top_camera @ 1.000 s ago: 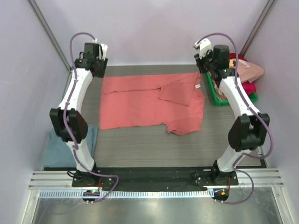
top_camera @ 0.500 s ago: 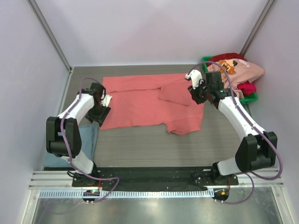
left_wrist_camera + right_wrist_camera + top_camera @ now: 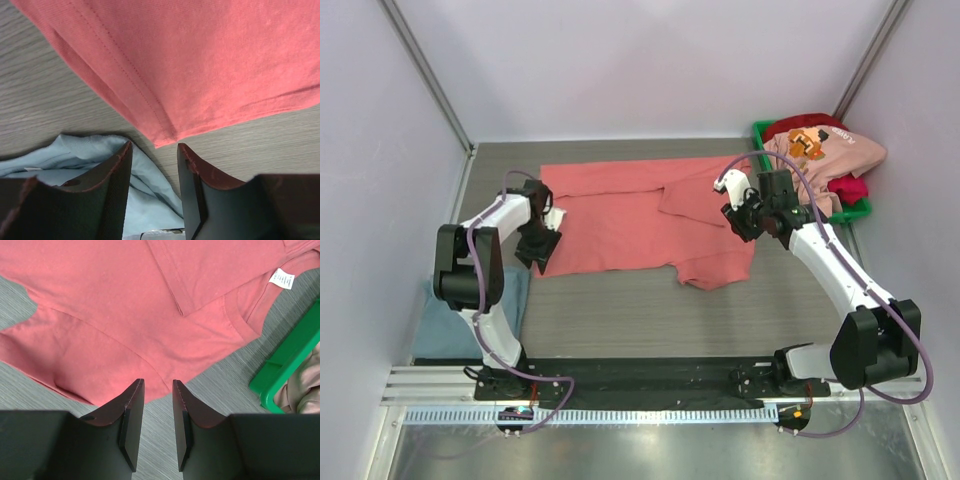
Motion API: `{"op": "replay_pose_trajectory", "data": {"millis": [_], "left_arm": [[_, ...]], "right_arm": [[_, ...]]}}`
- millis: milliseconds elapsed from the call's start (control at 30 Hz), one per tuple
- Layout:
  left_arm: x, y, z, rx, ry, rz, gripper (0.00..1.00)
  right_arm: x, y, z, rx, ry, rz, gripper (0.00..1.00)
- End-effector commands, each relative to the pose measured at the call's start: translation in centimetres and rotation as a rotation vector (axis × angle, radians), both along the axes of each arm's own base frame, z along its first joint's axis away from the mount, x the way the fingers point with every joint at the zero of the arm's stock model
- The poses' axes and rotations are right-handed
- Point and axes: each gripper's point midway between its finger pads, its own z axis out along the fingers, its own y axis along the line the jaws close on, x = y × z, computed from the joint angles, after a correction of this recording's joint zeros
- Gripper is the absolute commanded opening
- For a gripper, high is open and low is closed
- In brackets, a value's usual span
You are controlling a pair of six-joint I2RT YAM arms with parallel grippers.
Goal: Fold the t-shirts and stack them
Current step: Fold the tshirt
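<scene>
The salmon-red t-shirt (image 3: 620,215) lies spread on the table, one sleeve folded in on its right part. My left gripper (image 3: 538,245) is open and empty, low over the shirt's lower left hem corner (image 3: 162,137). My right gripper (image 3: 742,222) is open and empty at the shirt's right edge (image 3: 165,385), near the collar with its white label (image 3: 283,278). The grey-blue t-shirt (image 3: 445,320) lies at the left and shows behind my left fingers (image 3: 150,190). The light pink t-shirt with orange print (image 3: 825,150) and the crimson one (image 3: 850,187) lie piled in the green bin (image 3: 775,205).
The green bin stands at the back right beside my right arm; its corner shows in the right wrist view (image 3: 295,357). Purple walls close in the table on three sides. Grey table top (image 3: 640,310) lies in front of the shirt.
Both arms have come down from the back of the table to the shirt: the left to its lower left corner, the right to its right edge. The shirt has not moved.
</scene>
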Motion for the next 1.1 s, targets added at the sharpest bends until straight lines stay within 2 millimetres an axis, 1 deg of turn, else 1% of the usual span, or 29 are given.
{"op": "replay_pose_trajectory", "data": {"millis": [0, 233, 367, 433, 467, 500, 533, 567, 600, 633, 700, 733, 767, 800, 867, 933, 1067], "left_arm": [[0.8, -0.3, 0.0, -0.022, -0.006, 0.010, 0.42], [-0.1, -0.3, -1.4, -0.021, 0.060, 0.014, 0.38], [-0.5, -0.2, -2.0, -0.019, 0.083, 0.014, 0.36], [-0.5, -0.2, -2.4, -0.017, 0.096, 0.013, 0.29], [-0.5, -0.2, -2.5, -0.017, 0.100, 0.013, 0.29], [-0.5, -0.2, -2.6, -0.016, 0.106, 0.015, 0.23], [-0.6, -0.7, -2.6, -0.045, 0.114, 0.015, 0.20], [-0.7, -0.8, -2.6, -0.048, 0.117, 0.015, 0.16], [-0.8, -0.8, -2.7, -0.049, 0.119, 0.015, 0.02], [-0.8, -0.8, -2.6, -0.049, 0.119, 0.014, 0.00], [-1.0, -0.8, -2.6, -0.053, 0.124, 0.015, 0.00], [-1.0, -0.9, -2.5, -0.056, 0.124, 0.015, 0.00], [-1.0, -0.9, -2.5, -0.058, 0.127, 0.016, 0.00], [-1.0, -0.9, -2.5, -0.058, 0.127, 0.016, 0.00], [-1.0, -0.9, -2.5, -0.056, 0.133, 0.016, 0.00], [-1.1, -0.8, -2.5, -0.052, 0.137, 0.013, 0.00], [-1.2, -0.8, -2.5, -0.048, 0.142, 0.011, 0.00]], "right_arm": [[0.2, 0.3, 1.5, 0.010, -0.052, 0.020, 0.35], [0.4, 0.1, 1.3, -0.007, -0.054, 0.022, 0.35], [-0.1, -0.1, 0.7, -0.018, -0.044, 0.025, 0.36], [-0.5, -0.3, 0.5, -0.021, -0.043, 0.024, 0.35], [-0.7, -0.3, 0.4, -0.022, -0.042, 0.024, 0.35], [-0.9, -0.4, 0.4, -0.022, -0.042, 0.022, 0.36], [-1.3, -0.4, 0.2, -0.024, -0.031, 0.024, 0.35], [-1.9, -0.3, 0.1, -0.019, -0.025, 0.035, 0.35], [-2.9, -0.3, -0.4, -0.017, 0.006, 0.046, 0.35], [-3.6, -0.3, -0.6, -0.012, 0.020, 0.056, 0.36], [-6.2, 0.4, -1.4, 0.013, 0.074, 0.129, 0.36], [-7.1, 0.7, -1.6, 0.022, 0.084, 0.161, 0.36], [-8.2, 0.9, -2.3, 0.032, 0.108, 0.187, 0.37], [-9.1, 1.4, -2.0, 0.049, 0.091, 0.229, 0.38], [-10.0, 1.8, -2.9, 0.055, 0.104, 0.262, 0.44], [-10.4, 2.2, -3.6, 0.046, 0.118, 0.293, 0.47], [-10.5, 2.5, -5.5, 0.031, 0.177, 0.332, 0.50]]}}
